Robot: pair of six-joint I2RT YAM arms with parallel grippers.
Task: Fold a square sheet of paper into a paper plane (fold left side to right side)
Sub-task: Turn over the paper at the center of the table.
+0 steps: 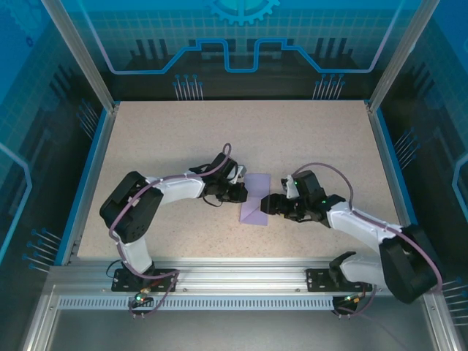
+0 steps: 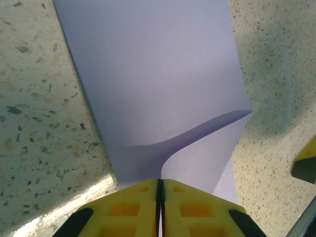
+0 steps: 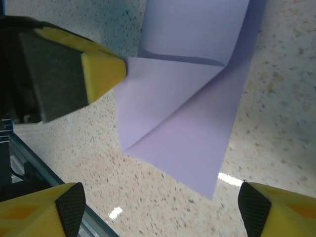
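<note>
Your square sheet of paper [image 1: 256,199] lies on the table [image 1: 183,139] between the two arms. One flap is lifted and curls over the rest, and I can make out no pressed crease. The left gripper [image 2: 159,183] is clenched on the raised left edge. The right gripper [image 3: 158,210] hangs spread wide over the sheet's right side, grasping nothing. By my judgement you are partway through the first fold. The edges need matching and flattening, and every later fold of the plane is yet to do.

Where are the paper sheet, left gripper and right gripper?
paper sheet [image 2: 153,69]: left wrist view, middle of flat part.
left gripper [image 2: 159,190]: left wrist view, between shut fingertips.
right gripper [image 1: 275,205]: top external view, between open fingertips.
</note>
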